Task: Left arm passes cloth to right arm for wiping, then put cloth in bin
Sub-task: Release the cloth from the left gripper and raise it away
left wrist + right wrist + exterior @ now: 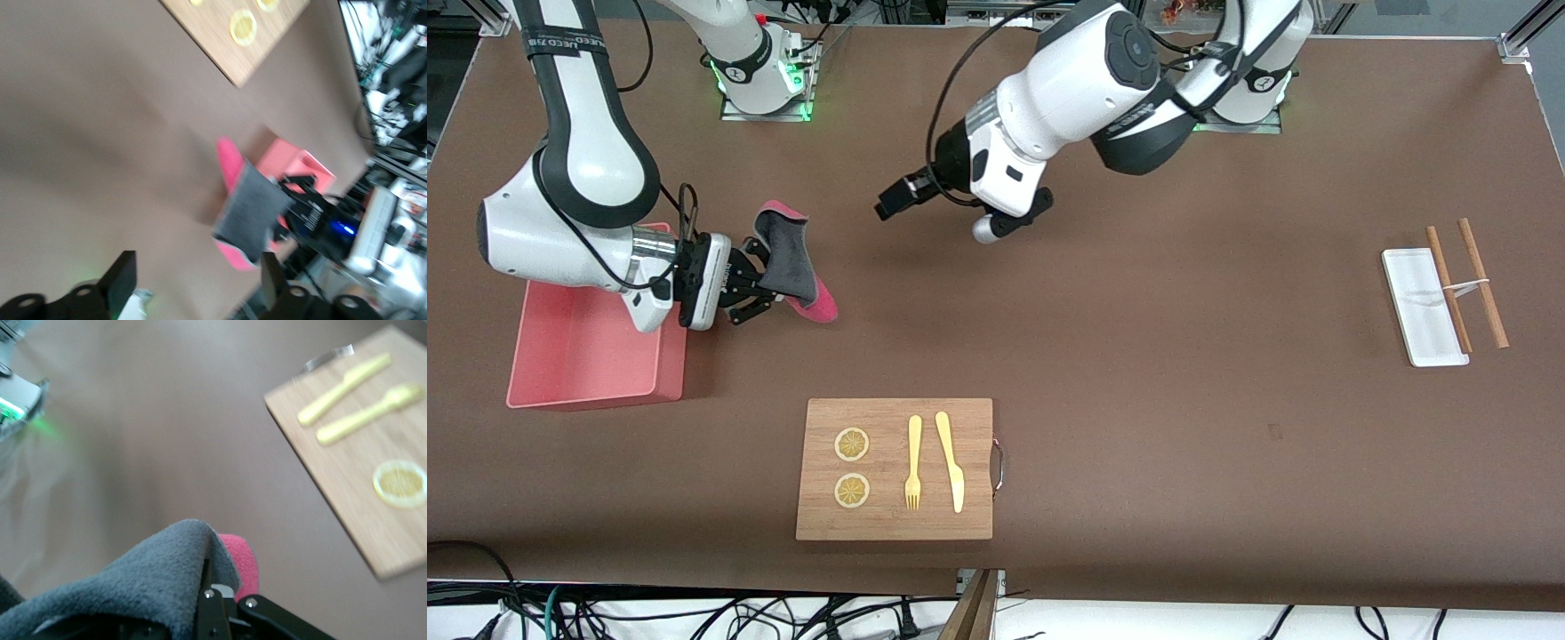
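So the right gripper (769, 289) is clamped on the cloth (790, 260), up in the air over the bare tabletop just beside the bin (587, 342). Its fingers pinch the cloth's edge, and the cloth stands up from them in a fold, dark grey face showing, bright pink peeking out at the top and at the low corner that droops toward the table (1138, 356). From the right wrist view the grey fleece (133, 587) bunches over the closed fingers with a pink lobe beside it.

Over by the middle of the table, the left gripper (894, 203) hangs in the air with its fingers (120, 277) spread apart and nothing between them; the cloth is well clear of it, out in front of its fingertips toward the right arm's end.

Nearer the front camera lies a wooden cutting board (895, 469) carrying two lemon slices (852, 444), a yellow fork (913, 462) and a yellow knife (951, 460). Toward the left arm's end sits a small white tray (1423, 307) with two wooden sticks (1483, 283) beside and across it.
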{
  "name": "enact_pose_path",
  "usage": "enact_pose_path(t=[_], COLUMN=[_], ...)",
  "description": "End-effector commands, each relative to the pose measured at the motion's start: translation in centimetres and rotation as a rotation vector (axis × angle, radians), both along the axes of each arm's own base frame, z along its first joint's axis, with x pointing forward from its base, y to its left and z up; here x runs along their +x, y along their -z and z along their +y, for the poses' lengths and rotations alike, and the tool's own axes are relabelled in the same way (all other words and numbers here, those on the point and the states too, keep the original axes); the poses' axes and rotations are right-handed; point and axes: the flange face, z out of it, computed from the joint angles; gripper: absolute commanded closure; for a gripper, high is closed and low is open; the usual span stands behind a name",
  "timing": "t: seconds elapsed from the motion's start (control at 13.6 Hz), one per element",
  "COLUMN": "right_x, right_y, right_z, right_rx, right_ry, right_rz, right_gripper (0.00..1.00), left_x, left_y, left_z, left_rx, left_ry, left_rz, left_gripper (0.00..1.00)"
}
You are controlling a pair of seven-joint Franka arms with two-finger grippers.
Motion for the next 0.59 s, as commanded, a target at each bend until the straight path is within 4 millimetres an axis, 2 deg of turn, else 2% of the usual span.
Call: enact_pose_path(t=[0.0,0.29,0.51], right_x=[-0.5,-0.9,-0.9], right_y=[-1.1,-0.4,-0.1], right_z=[-1.1,-2.3,-2.4], right_rx=[-0.147,-0.437,-0.482], right_ry=[0.079,0.342,0.503], right_rz=[0.083,0.237,0.287], right_gripper=[1.0,1.0,1.0], left_x=[0.5,3.4,5.3], left_y=[0.1,0.8,0.3], left_z=[2.8,11.0,16.8], left_rx=[0.194,0.403,0.511], left_ry=[0.094,0.422,0.603], left_rz=[-0.066,-0.134,-0.181], left_gripper=[0.0,0.0,0.0])
